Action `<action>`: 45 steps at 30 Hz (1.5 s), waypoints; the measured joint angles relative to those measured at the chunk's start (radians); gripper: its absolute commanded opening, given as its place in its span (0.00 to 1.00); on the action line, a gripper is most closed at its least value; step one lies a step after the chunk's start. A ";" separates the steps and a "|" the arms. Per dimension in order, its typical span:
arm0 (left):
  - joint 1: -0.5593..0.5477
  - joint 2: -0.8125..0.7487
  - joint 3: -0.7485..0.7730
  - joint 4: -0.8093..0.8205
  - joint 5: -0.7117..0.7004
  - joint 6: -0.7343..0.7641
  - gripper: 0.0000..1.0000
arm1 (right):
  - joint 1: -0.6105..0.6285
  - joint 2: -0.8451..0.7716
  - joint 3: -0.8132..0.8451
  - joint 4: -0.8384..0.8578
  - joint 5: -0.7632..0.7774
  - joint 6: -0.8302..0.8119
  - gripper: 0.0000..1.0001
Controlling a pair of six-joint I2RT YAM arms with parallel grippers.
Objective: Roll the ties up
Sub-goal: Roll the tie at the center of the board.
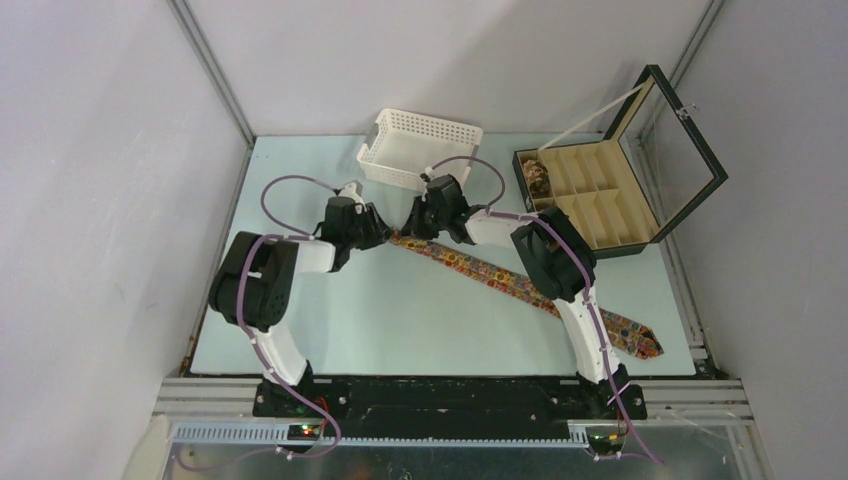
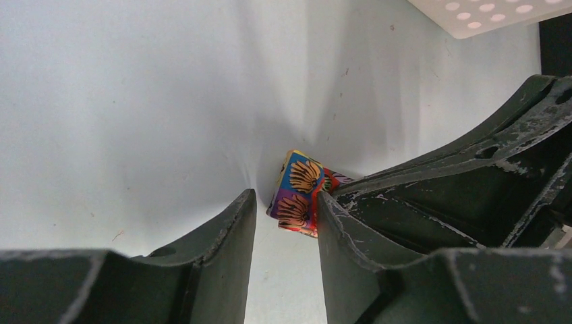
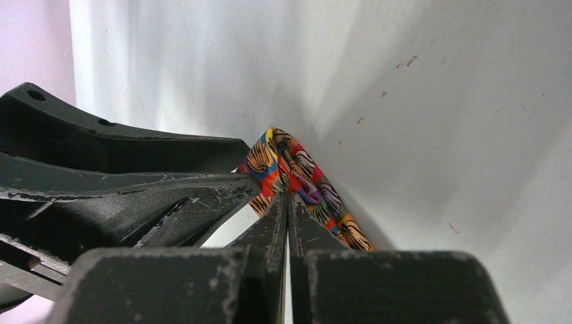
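One tie (image 1: 520, 285), patterned red, orange and yellow, lies flat and diagonal on the table from the centre to the near right. Its narrow end is folded over at the centre. My right gripper (image 1: 418, 228) is shut on that folded end; the right wrist view shows the gripper (image 3: 288, 197) pinching the fabric (image 3: 297, 169). My left gripper (image 1: 380, 232) is open right beside it. In the left wrist view the folded end (image 2: 302, 192) sits just beyond the left gripper (image 2: 283, 196), touching its right fingertip (image 2: 327, 209). A small coiled tie (image 1: 538, 178) sits in the box.
A white perforated basket (image 1: 420, 148) stands at the back centre, just behind both grippers. A black compartmented box (image 1: 600, 200) with its glass lid raised stands at the back right. The tie's wide end (image 1: 640, 338) lies near the right arm's base.
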 measured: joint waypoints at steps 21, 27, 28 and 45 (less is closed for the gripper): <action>0.003 0.015 -0.002 0.051 0.056 -0.017 0.08 | 0.000 0.000 0.000 -0.001 0.000 0.000 0.00; 0.003 0.015 -0.002 0.058 0.064 -0.016 0.01 | 0.000 0.000 -0.001 -0.001 0.000 0.000 0.02; 0.003 0.015 -0.002 0.058 0.064 -0.016 0.00 | 0.000 0.000 -0.002 0.001 0.000 0.000 0.03; -0.016 -0.015 -0.002 0.029 0.047 0.030 0.00 | -0.025 -0.167 -0.104 0.008 0.012 -0.002 0.17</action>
